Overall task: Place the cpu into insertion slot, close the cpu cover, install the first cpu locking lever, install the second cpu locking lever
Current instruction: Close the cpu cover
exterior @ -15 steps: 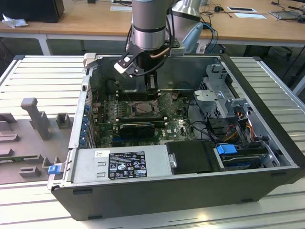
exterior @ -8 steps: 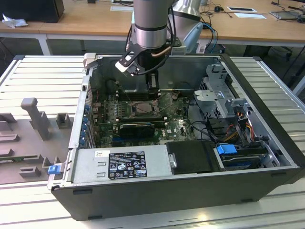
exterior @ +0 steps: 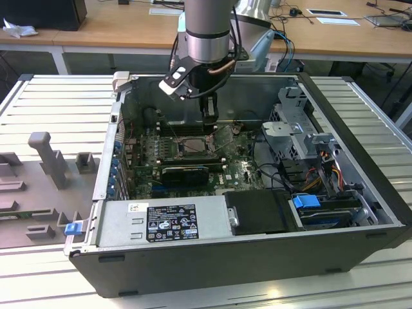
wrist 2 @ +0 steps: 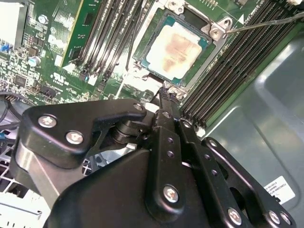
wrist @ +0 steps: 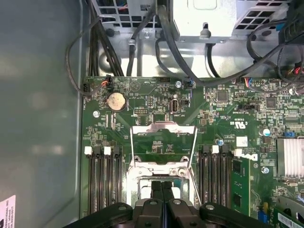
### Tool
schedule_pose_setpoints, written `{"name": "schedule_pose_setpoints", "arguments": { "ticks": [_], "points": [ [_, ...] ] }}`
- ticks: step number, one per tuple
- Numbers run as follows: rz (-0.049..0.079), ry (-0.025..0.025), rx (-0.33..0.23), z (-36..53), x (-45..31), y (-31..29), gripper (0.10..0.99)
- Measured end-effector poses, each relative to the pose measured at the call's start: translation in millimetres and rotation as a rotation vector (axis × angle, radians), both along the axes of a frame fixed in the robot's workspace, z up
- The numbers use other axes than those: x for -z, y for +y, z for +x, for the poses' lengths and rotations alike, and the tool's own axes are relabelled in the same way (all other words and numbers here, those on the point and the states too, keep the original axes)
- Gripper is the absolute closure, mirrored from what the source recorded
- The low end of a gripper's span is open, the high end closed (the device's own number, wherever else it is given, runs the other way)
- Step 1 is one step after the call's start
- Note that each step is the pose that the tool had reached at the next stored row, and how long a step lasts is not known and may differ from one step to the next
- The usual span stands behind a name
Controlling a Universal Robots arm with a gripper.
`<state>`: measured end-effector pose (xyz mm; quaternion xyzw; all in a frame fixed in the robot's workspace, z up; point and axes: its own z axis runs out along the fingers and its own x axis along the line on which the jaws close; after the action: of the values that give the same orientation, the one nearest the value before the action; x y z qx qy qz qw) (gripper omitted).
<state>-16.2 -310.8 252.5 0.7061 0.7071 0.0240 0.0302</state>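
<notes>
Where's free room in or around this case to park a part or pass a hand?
Free: ribbed table on the exterior view's right of the case; bare grey panel alongside the motherboard. Crowded: gripper at the insertion slot, memory slots flanking it, cables by the drive cage.

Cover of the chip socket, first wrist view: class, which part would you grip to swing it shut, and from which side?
Probably the free crossbar of the cover, opposite its hinge at the socket. The cover stands open, a thin frame with an open centre, so pinch that bar across its thickness, coming from above.
</notes>
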Motion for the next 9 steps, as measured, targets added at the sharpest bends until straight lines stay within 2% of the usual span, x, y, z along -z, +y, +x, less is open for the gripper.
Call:
{"name": "schedule_pose_setpoints", "arguments": {
  "ticks": [3, 9],
  "points": [
    [0.000, 0.0001, 0.000, 3.7, -0.2, -0.1, 0.980],
    [0.000, -0.0001, 0.000, 5.0, -4.1, 0.1, 0.980]
  ]
}}
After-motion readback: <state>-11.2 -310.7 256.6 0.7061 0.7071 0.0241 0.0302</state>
